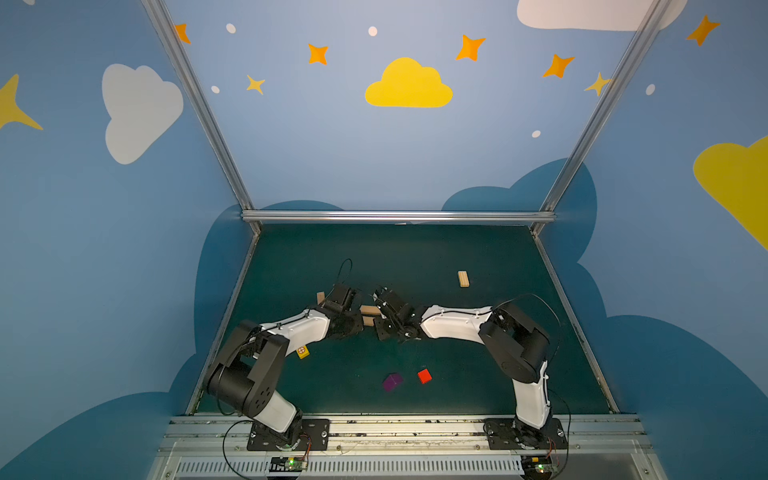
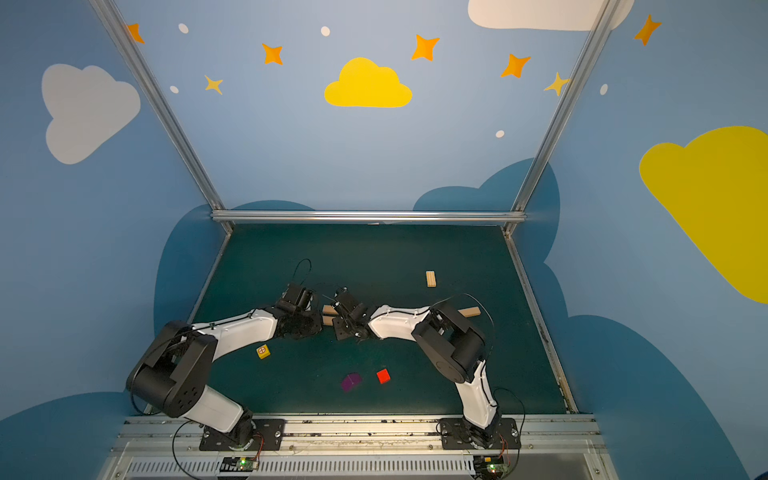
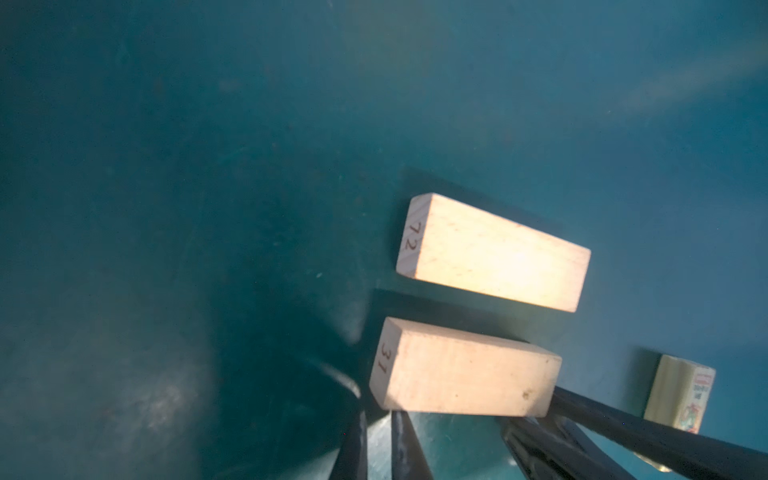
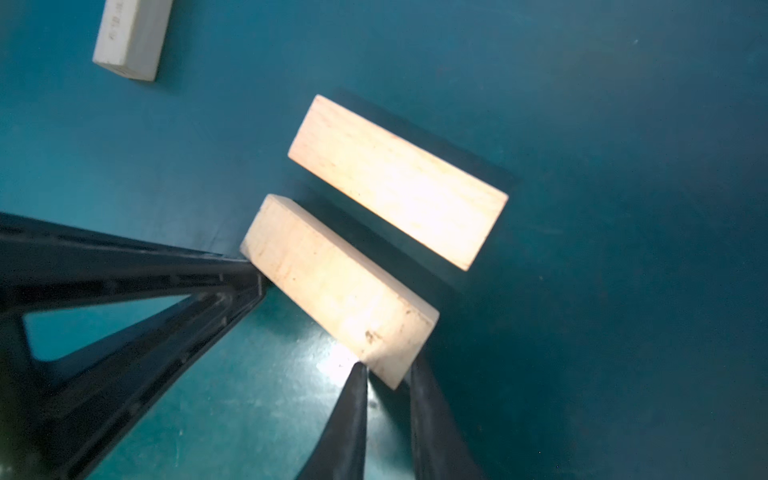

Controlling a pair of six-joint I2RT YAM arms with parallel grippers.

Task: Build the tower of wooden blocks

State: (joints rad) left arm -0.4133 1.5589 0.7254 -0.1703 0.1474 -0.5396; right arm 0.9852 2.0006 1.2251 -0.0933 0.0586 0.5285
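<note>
**Both grippers at one plank**

My right gripper pinches one end of a pale tan rectangular wooden plank marked 31; that end sits between my two dark fingers. My left gripper is pressed together, its tips right at the numbered end of the same plank. The plank spans from one gripper to the other, near the middle of the dark green table mat.

Just beside it lies a second pale wooden plank marked 72, flat and parallel, with a gap between them. A pale plank with orange print is near by. Another tan plank lies well apart, farther back on my right. Toward my bases sit a small yellow cube, a purple cube and a red cube.
</note>
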